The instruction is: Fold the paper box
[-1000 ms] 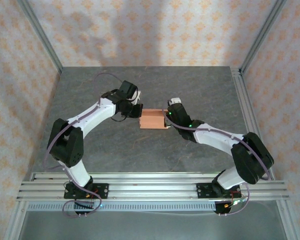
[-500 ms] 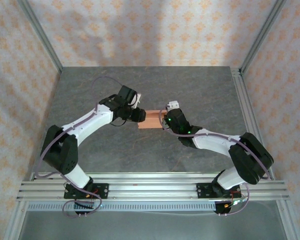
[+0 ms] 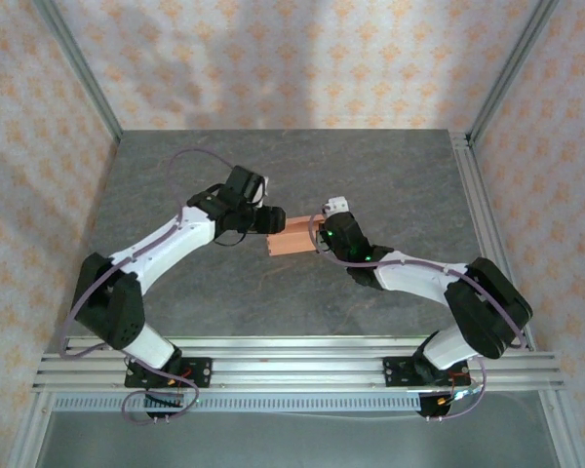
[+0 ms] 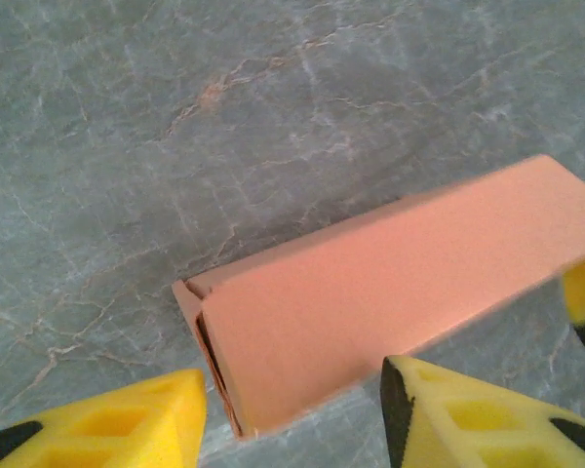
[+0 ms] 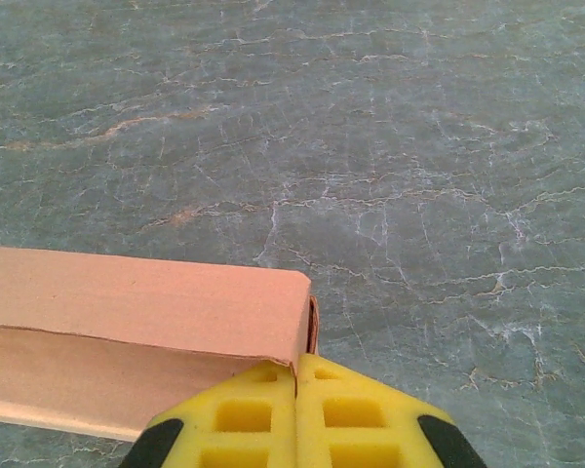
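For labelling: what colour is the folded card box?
Plain salmon-orange card box, clearest in the left wrist view.

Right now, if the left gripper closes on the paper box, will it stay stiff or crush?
It would probably buckle: the paper box is hollow thin card, and its near end shows an unsealed seam. It seems very light, since the shut right gripper apparently carries it by one wall edge. A gentle squeeze from the open left gripper looks safer.

Salmon paper box [image 3: 294,239] on table [image 3: 390,175], left pincer [image 3: 273,223], right pincer [image 3: 319,237] at its ends
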You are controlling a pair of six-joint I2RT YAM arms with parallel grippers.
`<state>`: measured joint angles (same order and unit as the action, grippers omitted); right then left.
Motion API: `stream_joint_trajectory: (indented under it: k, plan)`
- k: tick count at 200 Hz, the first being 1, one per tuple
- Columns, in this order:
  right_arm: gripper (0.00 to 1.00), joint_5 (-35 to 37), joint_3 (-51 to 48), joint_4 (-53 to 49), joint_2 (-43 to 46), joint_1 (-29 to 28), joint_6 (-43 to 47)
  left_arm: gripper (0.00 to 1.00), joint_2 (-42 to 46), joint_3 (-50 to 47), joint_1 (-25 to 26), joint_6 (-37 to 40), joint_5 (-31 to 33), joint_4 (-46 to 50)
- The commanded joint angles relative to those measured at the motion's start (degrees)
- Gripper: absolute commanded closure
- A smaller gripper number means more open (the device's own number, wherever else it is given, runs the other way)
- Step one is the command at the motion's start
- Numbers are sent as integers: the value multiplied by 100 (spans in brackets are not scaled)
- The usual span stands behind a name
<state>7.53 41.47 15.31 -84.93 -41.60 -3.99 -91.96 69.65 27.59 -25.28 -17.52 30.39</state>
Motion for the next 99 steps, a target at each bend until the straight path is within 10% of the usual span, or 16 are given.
stream_joint_trajectory:
  k: [1, 59, 99]
  plan:
    - [100, -61, 9, -427, -191, -49, -92, 56, -269, 60, -55, -309, 102, -20]
    - [92, -187, 80, -463, -75, -49, -112, 63, -439, -51, -73, -328, 89, -37]
    - [39, -428, -98, 13, 450, -49, 118, 64, -582, 24, -158, -334, 52, 151]
